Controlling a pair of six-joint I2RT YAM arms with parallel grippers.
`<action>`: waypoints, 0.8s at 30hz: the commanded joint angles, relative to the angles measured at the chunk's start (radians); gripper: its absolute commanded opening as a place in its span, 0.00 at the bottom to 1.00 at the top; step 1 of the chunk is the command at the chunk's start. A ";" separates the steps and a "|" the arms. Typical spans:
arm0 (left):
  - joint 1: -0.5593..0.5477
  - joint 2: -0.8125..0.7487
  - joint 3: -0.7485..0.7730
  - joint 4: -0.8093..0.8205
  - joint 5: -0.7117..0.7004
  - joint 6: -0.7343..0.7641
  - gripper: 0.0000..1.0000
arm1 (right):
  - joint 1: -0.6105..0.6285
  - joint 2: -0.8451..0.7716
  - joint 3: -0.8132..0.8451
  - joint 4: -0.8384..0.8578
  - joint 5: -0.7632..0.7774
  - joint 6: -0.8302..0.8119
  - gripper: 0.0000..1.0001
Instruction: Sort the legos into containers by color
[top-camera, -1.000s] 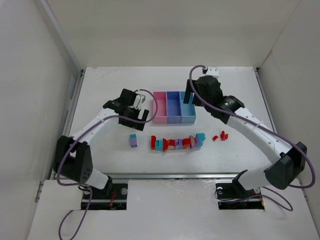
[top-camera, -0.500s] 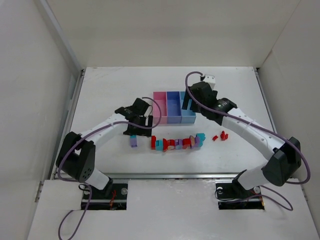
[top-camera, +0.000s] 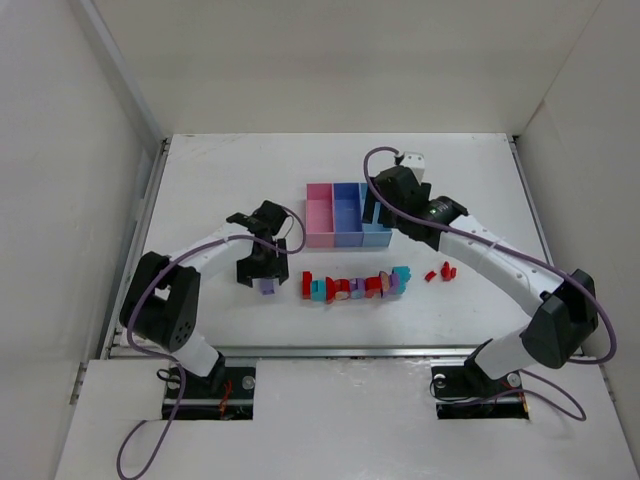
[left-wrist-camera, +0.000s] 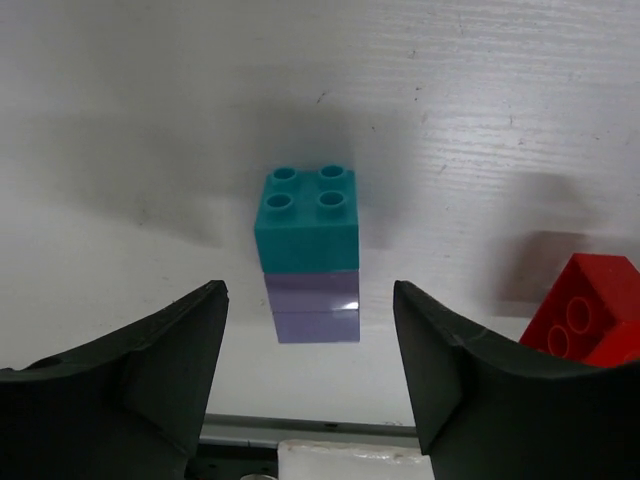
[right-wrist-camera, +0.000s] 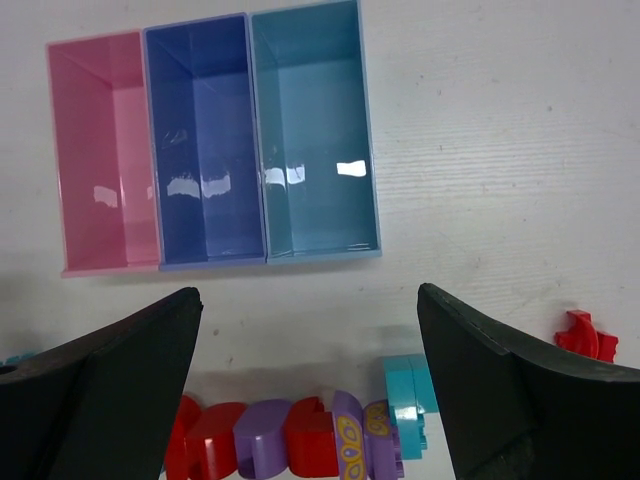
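The left gripper (left-wrist-camera: 308, 292) is low over the white table (top-camera: 200, 180), left of centre. Its jaws are spread, one on each side of a small three-brick stack, with a gap showing on both sides. The stack is a teal brick (left-wrist-camera: 306, 225) sitting on two purple bricks (left-wrist-camera: 315, 310), and it stands upright on the table. A red brick (left-wrist-camera: 585, 315) lies just to its right.

The row of legos (top-camera: 355, 286) runs left to right across the middle of the table, with red, purple and teal pieces touching one another. Two small red pieces (top-camera: 440, 271) lie apart at its right end.

Beyond the row, on its far side, stand the three joined bins: the pink bin (right-wrist-camera: 85, 150) on the left, the purple-blue bin (right-wrist-camera: 205, 140) in the middle and the light blue bin (right-wrist-camera: 315, 130) on the right. The right gripper (right-wrist-camera: 308, 298) hangs above the light blue bin. Its jaws are spread wide and hold nothing.
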 joint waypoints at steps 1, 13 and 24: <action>-0.011 0.050 0.017 0.013 0.014 -0.010 0.62 | 0.012 -0.036 -0.002 0.059 0.031 -0.038 0.94; -0.011 0.095 0.029 0.024 0.015 0.012 0.00 | 0.012 -0.027 0.020 0.059 0.065 -0.093 0.85; -0.116 -0.106 0.307 0.257 0.095 0.712 0.00 | -0.248 -0.066 0.198 0.186 -0.630 -0.420 0.95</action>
